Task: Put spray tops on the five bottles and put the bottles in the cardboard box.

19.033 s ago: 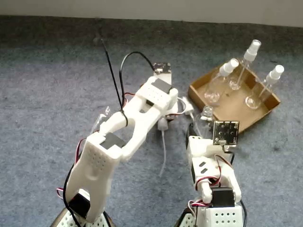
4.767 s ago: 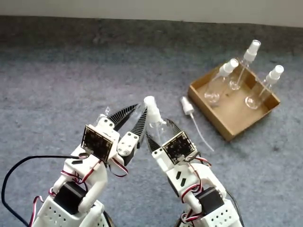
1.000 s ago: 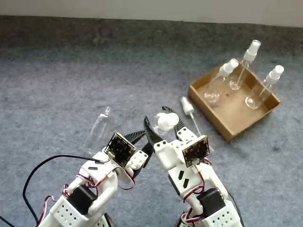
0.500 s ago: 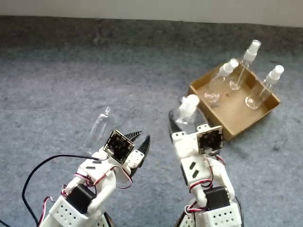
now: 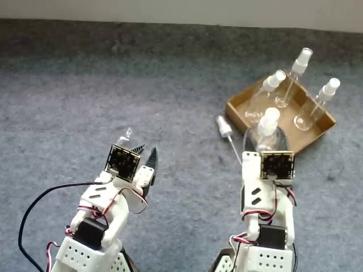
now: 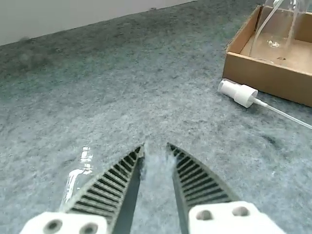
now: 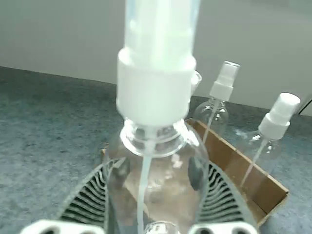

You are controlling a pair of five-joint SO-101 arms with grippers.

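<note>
My right gripper [image 5: 265, 137] is shut on a clear bottle [image 5: 267, 122] that wears a white spray top and stands upright at the near edge of the cardboard box [image 5: 312, 137]. From the right wrist, that bottle [image 7: 156, 161] sits between the fingers, with the box [image 7: 229, 156] behind it. Three capped bottles [image 5: 295, 73] stand in the box. A loose spray top [image 5: 224, 126] with its long tube lies on the carpet left of the box. My left gripper [image 5: 148, 160] is open and holds nothing. A bare bottle [image 6: 78, 175] lies on the carpet beside its fingers [image 6: 122, 180].
Grey carpet covers the whole work area, with free room at the back and far left. A pale wall [image 5: 181, 8] runs along the far edge. A black cable [image 5: 39, 209] loops by the left arm's base.
The right gripper carried the capped bottle rightward to the box's near edge. The left arm drew away to the left and back from the bottle.
</note>
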